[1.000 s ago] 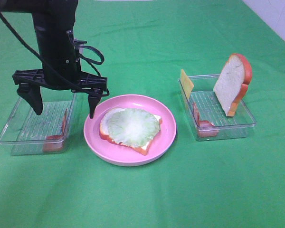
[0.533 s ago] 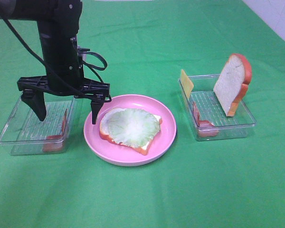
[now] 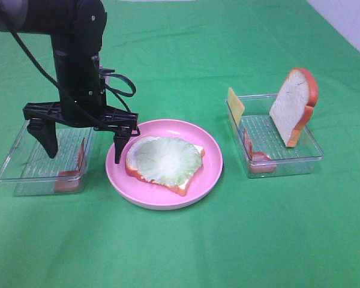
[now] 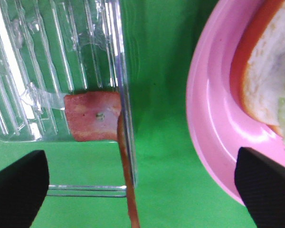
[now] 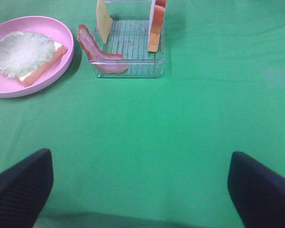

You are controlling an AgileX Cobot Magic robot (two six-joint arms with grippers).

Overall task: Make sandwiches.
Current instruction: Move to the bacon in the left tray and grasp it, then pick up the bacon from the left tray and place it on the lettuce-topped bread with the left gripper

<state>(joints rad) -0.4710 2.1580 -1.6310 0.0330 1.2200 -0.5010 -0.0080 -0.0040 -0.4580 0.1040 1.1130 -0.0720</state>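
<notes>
Looking down on the green worktop (image 3: 240,240), we've got the left arm (image 3: 77,66) as the biggest thing on it, hanging over the left side. Its left jaws are spread wide and gripping nothing. One fingertip (image 3: 45,138) is above the left tray (image 3: 24,183), and the other is above the left rim of the pink plate (image 3: 211,165), so they straddle the tray wall that faces the plate. The right jaws only turn up in their own wrist view, as two dark tips (image 5: 19,185) far apart, open and empty over bare green.

The pink plate sits around the middle of the worktop. The left tray is just beside it toward the left edge, and the right tray (image 3: 288,166) is a bit further off toward the right edge.

The sandwich is half built on the plate: a bread slice (image 3: 183,187) lying flat with a lettuce leaf (image 3: 167,161) on top. A second bread slice (image 3: 291,105) stands upright in the right tray, leaning on its far right wall. A bacon strip (image 3: 255,155) is draped over that tray's left wall, and another bacon strip (image 3: 72,174) stands against the left tray's plate-side wall. The cheese square (image 3: 235,105) is propped on edge at the right tray's far left corner.
</notes>
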